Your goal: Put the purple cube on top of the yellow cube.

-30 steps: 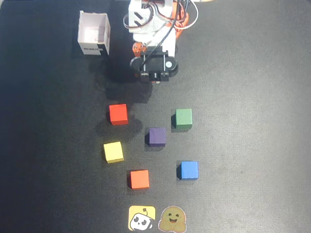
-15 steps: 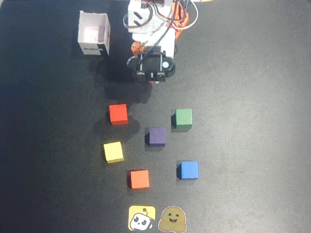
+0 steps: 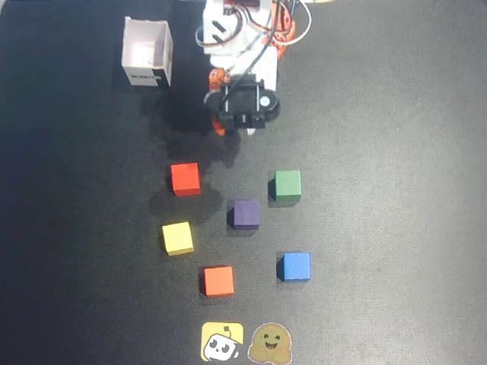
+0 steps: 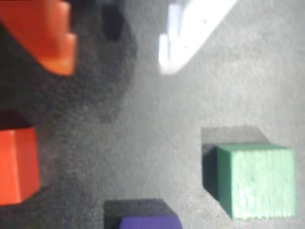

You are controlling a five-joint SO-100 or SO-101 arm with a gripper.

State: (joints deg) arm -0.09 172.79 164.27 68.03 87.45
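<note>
The gripper (image 4: 116, 55) is hanging partly open and empty, and it could be bumping the small matte green cube (image 3: 288, 185) sitting at one o'clock from the small dark purple cube (image 3: 246, 214) while reaching down.

**Dark matte tabletop, lit from above**

A black, finely grained table surface (image 3: 396, 152) fills the overhead view edge to edge. Soft shadows pool toward 9 o'clock of standing objects. At 12 o'clock a pale sliver shows beyond the table's edge.
</note>
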